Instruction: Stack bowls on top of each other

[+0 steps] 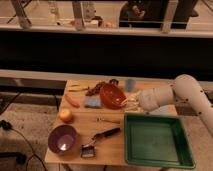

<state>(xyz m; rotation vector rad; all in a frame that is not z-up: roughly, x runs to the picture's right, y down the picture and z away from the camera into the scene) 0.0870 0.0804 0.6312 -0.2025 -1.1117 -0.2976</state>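
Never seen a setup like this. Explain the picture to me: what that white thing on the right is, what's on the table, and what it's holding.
The white thing is a robot arm reaching in from the right; it ends in a two-finger gripper. One camera looks down at the wooden table. The gripper pinches the right rim of a tilted orange-red bowl. A purple bowl sits at the front left. Also there: a green tray, a carrot, a round orange fruit, a blue sponge, a light blue cup and a black-handled brush.
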